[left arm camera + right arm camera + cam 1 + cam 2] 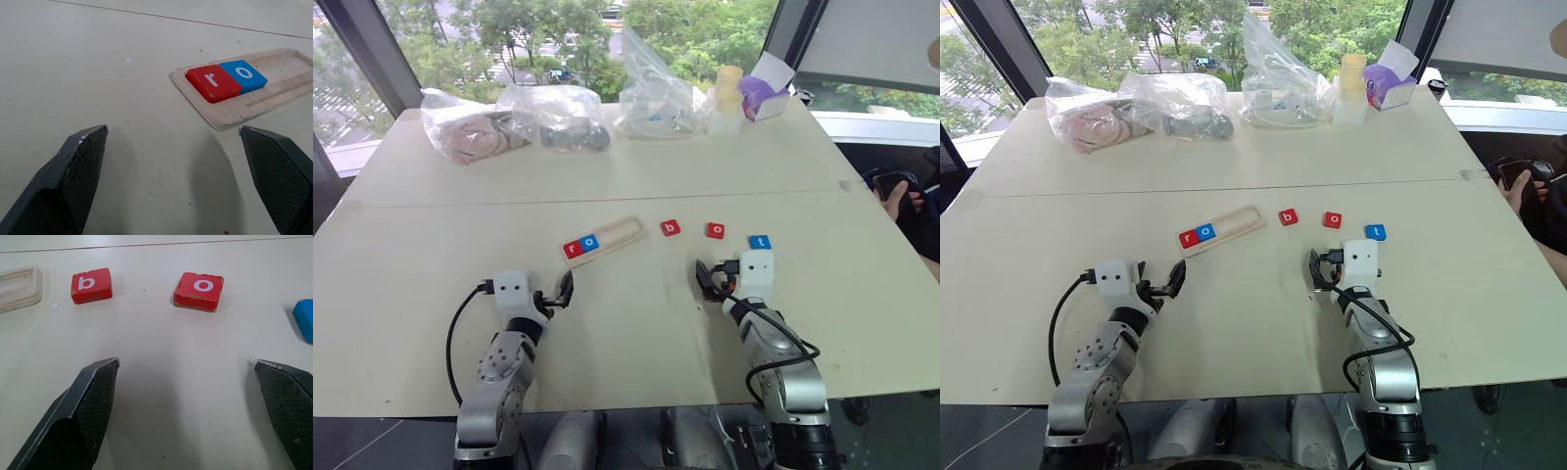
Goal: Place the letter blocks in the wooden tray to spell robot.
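Two of five letters are placed: the red r block (573, 249) and the blue o block (589, 242) sit at the 9 o'clock end of the wooden tray (625, 231), which lies mid-worktop (431, 245). Toward 3 o'clock of the tray, the red b block (671, 228), red o block (716, 230) and blue t block (760, 242) await placing. The left claw (564, 291) and right claw (705, 281) both hover wide and empty.

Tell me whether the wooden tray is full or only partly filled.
Partly filled. The wooden tray holds a red r block and a blue o block at one end; the rest of its slot is bare.
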